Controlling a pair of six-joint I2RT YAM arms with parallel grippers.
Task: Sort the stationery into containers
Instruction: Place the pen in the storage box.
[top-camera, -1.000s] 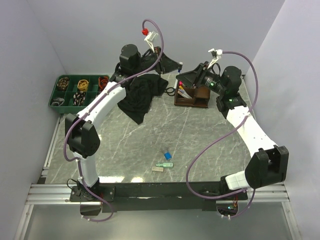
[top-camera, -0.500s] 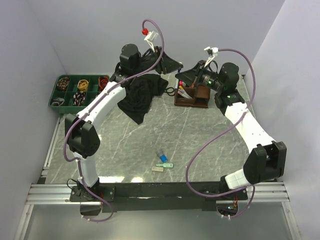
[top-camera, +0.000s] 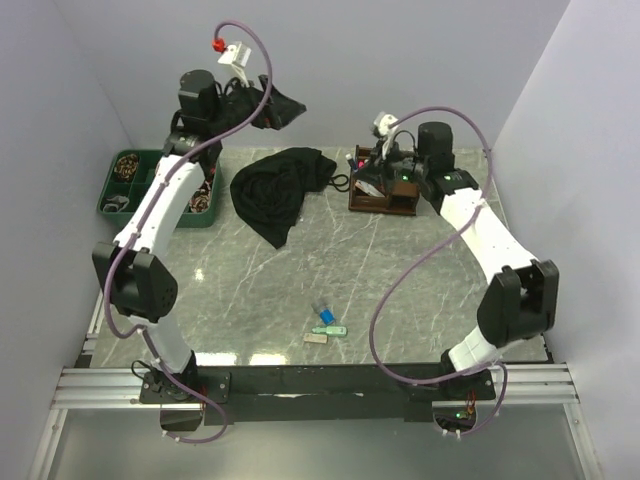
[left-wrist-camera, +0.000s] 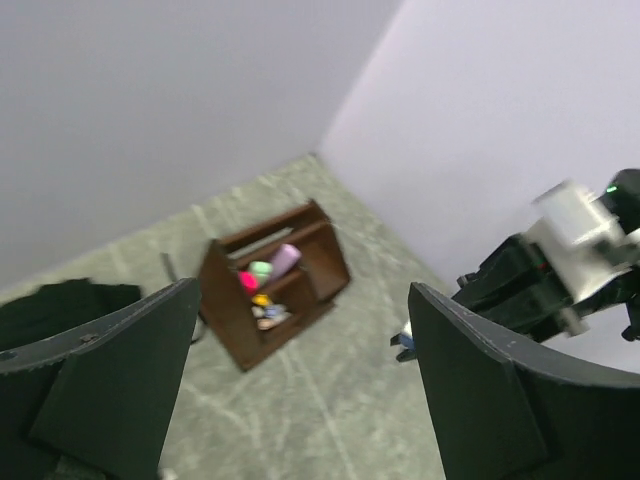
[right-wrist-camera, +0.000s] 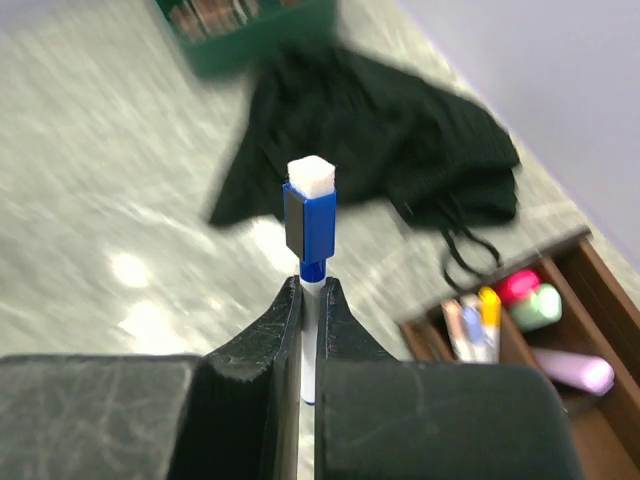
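Observation:
My right gripper (right-wrist-camera: 310, 285) is shut on a white marker with a blue cap (right-wrist-camera: 309, 215), held upright beside the brown wooden organiser (right-wrist-camera: 598, 285), which holds pink, green and purple highlighters and some pens. From above, that gripper (top-camera: 366, 172) hovers at the organiser's (top-camera: 385, 200) left end. My left gripper (top-camera: 288, 108) is raised near the back wall, open and empty (left-wrist-camera: 303, 325), looking down on the organiser (left-wrist-camera: 225, 320). A small blue piece (top-camera: 324, 317), a green highlighter (top-camera: 331, 331) and a grey eraser (top-camera: 316, 339) lie near the table's front. The green tray (top-camera: 108, 208) sits at far left.
A black cloth (top-camera: 280, 190) lies crumpled between the tray and the organiser, with black scissor handles sticking out toward the organiser. The cloth (right-wrist-camera: 370, 130) fills the ground behind the held marker. Walls close in at the back and on both sides.
The grippers were tip to tip above the organiser. The right one shut on the marker; the left one opened and swung left toward the back wall.

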